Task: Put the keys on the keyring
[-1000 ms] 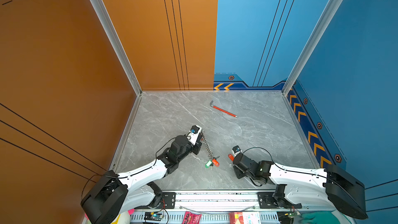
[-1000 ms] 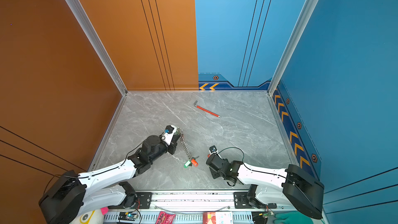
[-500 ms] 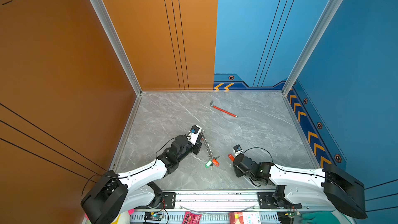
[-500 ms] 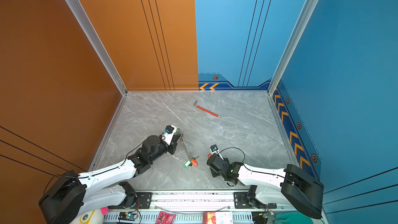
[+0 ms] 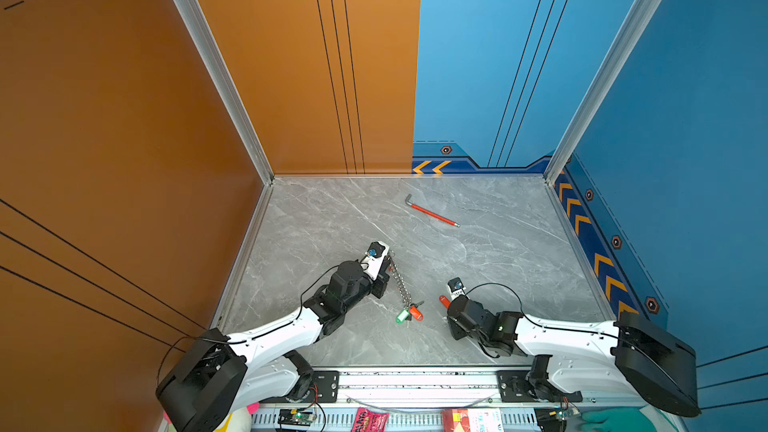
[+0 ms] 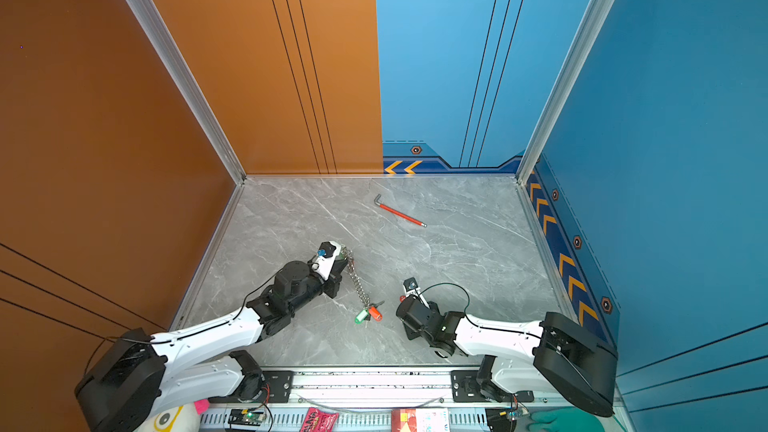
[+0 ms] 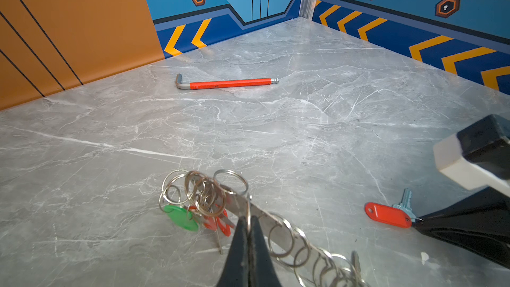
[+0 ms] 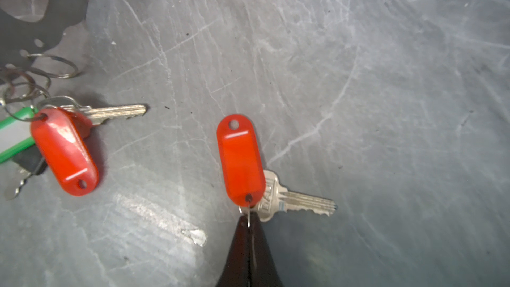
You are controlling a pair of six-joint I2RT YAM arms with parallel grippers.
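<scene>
right gripper point(image 8: 249, 223) jaws sit tighter than a second ago, pinching the loose orange-tagged key point(image 8: 240, 161) by its small ring. left gripper point(image 7: 249, 233) clamps the keyring point(image 7: 263, 215).

Right gripper point(image 8: 249, 224) now tight on the orange-tagged key point(image 8: 240, 161)

Keyring point(image 7: 281, 230): flat grey band edged with linked silver rings, clamped in my left pincer point(image 7: 249, 225), far end down on the surface point(image 7: 248, 133). A green-tagged key point(image 7: 180, 216) and an orange-tagged key point(image 8: 64, 152) hang from that end. A second orange-tagged key point(image 8: 240, 161) lies flat nearby, unattached, its small ring nipped by my right pincer point(image 8: 248, 225).
</scene>
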